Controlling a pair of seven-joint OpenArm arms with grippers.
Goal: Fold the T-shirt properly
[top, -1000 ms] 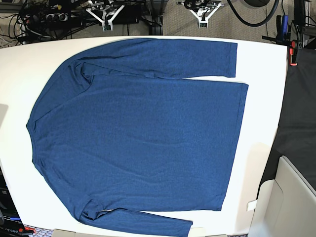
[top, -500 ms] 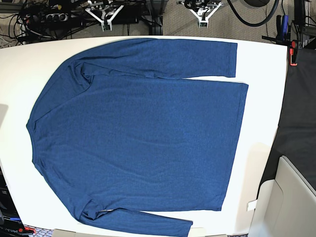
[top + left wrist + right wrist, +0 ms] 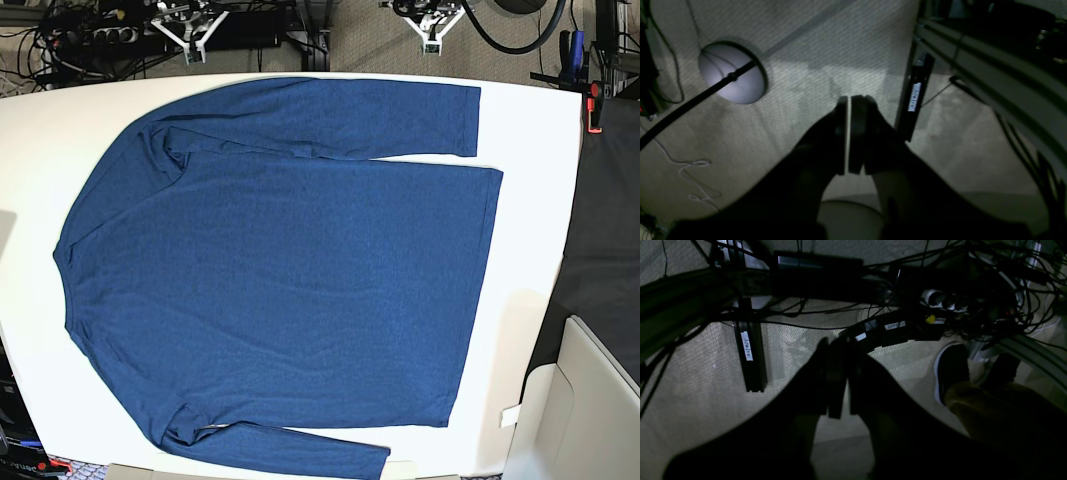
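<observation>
Base view, left to right: right hand at the top edge, beyond the far rim of the worktop, white, tips pointing down toward the worktop, well apart from the cloth; in the right wrist view the right hand shows its two dark fingers pressed together with no real gap, nothing between them, hanging over grey carpet with a tangle of cables and a power strip above, a dark shoe off to the right. T-shirt lies flat and spread on the white worktop, covering most of it; long axis runs left-right, neck and shoulders toward the left, hem toward the right; one sleeve lies along the far edge with its cuff at upper right, the other along the near edge with its cuff at lower right. Left hand at the top edge further right, also beyond the worktop, clear of the shirt; in the left wrist view the left hand has fingers closed to a thin bright slit, gripping nothing, above carpet with a round white base at upper left
</observation>
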